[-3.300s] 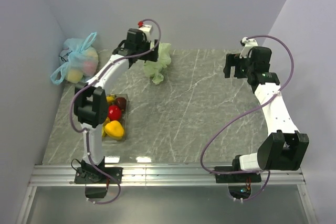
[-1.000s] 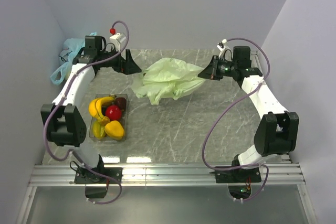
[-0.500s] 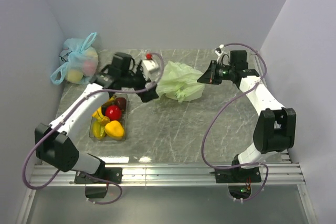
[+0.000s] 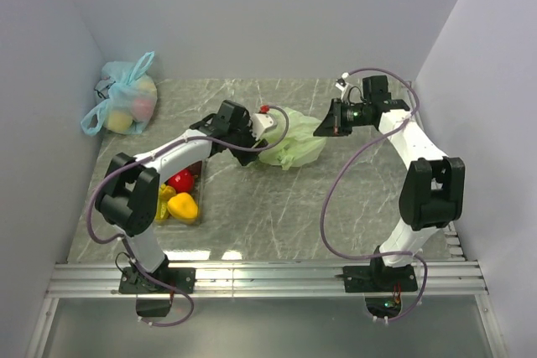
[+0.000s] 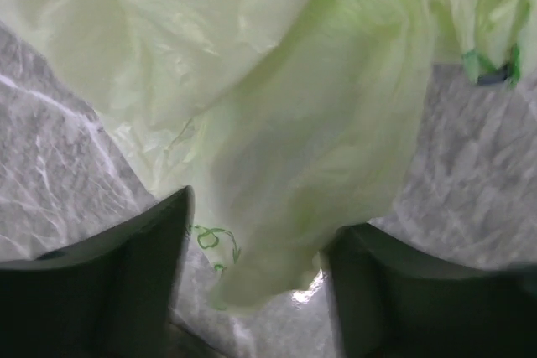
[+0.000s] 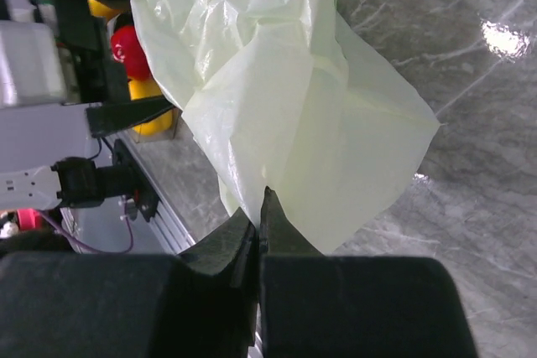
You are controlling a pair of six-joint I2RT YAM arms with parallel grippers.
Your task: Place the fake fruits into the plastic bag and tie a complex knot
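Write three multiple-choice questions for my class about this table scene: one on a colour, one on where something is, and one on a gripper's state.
1. What colour is the plastic bag between the arms?
A) pale green B) light blue C) white
2. Where are the fake fruits?
A) inside that bag B) in the clear tray C) held by a gripper
3. How is the right gripper?
A) wide open B) shut on a fruit C) shut on the plastic bag

Answers:
1 A, its crinkled film is pale green in every view.
2 B, red and yellow pieces sit in the tray at the left.
3 C, the right wrist view shows the fingers closed on the film.
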